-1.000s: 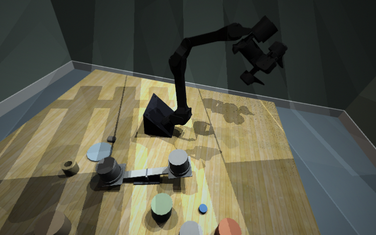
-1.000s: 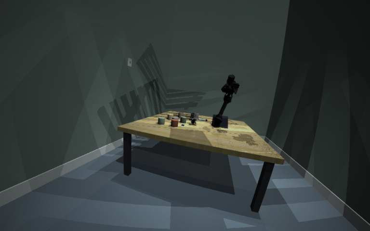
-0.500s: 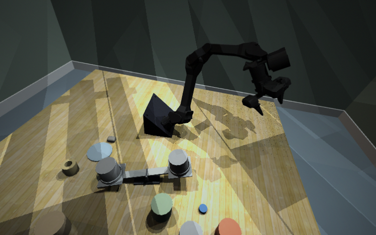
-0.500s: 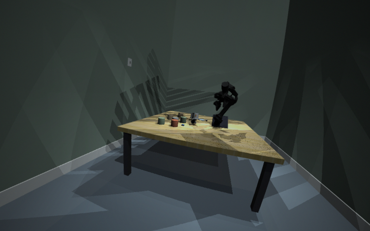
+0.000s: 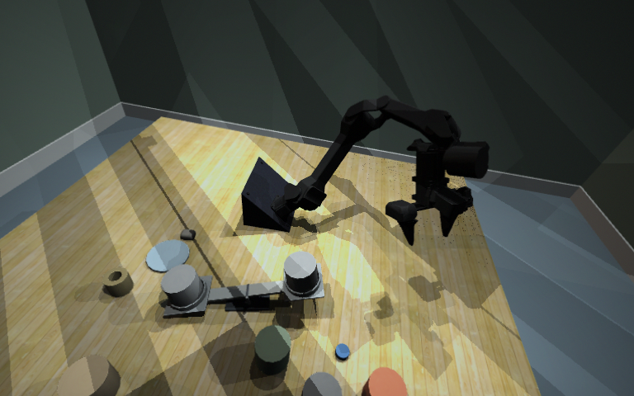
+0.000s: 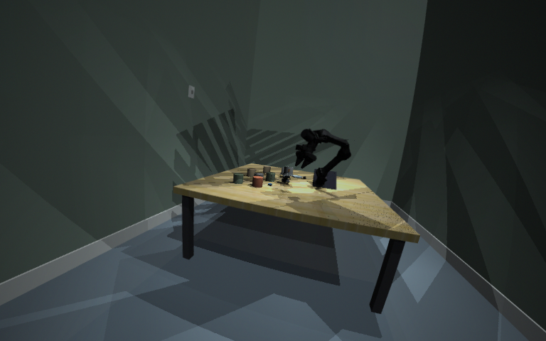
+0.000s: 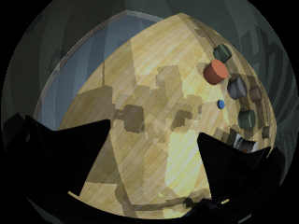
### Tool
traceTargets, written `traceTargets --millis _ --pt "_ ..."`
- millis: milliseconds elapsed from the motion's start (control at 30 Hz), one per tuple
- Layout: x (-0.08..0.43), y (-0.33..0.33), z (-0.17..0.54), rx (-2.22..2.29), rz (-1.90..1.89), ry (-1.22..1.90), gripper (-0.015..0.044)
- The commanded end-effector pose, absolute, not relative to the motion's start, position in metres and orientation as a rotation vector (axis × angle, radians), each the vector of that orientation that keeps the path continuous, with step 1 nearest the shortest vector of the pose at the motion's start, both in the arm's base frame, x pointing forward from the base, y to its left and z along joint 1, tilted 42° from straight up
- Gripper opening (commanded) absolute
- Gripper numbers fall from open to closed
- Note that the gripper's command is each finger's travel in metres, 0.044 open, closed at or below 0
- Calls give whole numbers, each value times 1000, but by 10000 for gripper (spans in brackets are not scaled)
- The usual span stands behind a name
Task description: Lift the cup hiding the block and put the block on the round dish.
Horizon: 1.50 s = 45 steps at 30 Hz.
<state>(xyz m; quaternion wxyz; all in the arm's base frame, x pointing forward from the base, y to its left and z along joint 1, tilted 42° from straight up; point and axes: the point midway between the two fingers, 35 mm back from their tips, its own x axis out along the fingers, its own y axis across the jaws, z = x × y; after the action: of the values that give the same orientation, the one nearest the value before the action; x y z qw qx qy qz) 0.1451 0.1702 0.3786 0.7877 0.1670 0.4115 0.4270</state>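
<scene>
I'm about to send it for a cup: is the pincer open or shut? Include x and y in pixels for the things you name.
Open: in the top view the pincer (image 5: 428, 238) (image 7: 156, 131) has its fingertips wide apart, nothing between them.

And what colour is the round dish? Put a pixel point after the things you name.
Pale blue, plain; the dish (image 5: 167, 256) shows best in the top view.

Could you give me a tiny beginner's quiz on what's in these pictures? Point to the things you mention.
1. True or false: the gripper (image 5: 427, 238) (image 6: 301, 165) (image 7: 156, 131) is holding a cup.
2. Fill in: the round dish (image 5: 167, 255) is light ____ in color.
3. In the top view, which is nearer the dish: (a) the small blue disc (image 5: 342, 351) (image 6: 270, 184) (image 7: 221, 105) or (b) the hollow brown cylinder (image 5: 118, 285)?

Key: 1 false; 2 blue; 3 b.
</scene>
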Motion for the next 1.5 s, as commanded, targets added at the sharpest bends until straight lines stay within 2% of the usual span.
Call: traceTargets --millis 0,333,600,867,1200,1467 --pt "178 153 353 305 847 905 440" --pt "243 82 287 235 714 975 440" --pt "262 5 236 274 655 1011 440" --pt "249 -72 191 372 607 973 440" --pt "202 -147 148 483 557 758 440" --pt "195 -156 142 511 541 731 440"
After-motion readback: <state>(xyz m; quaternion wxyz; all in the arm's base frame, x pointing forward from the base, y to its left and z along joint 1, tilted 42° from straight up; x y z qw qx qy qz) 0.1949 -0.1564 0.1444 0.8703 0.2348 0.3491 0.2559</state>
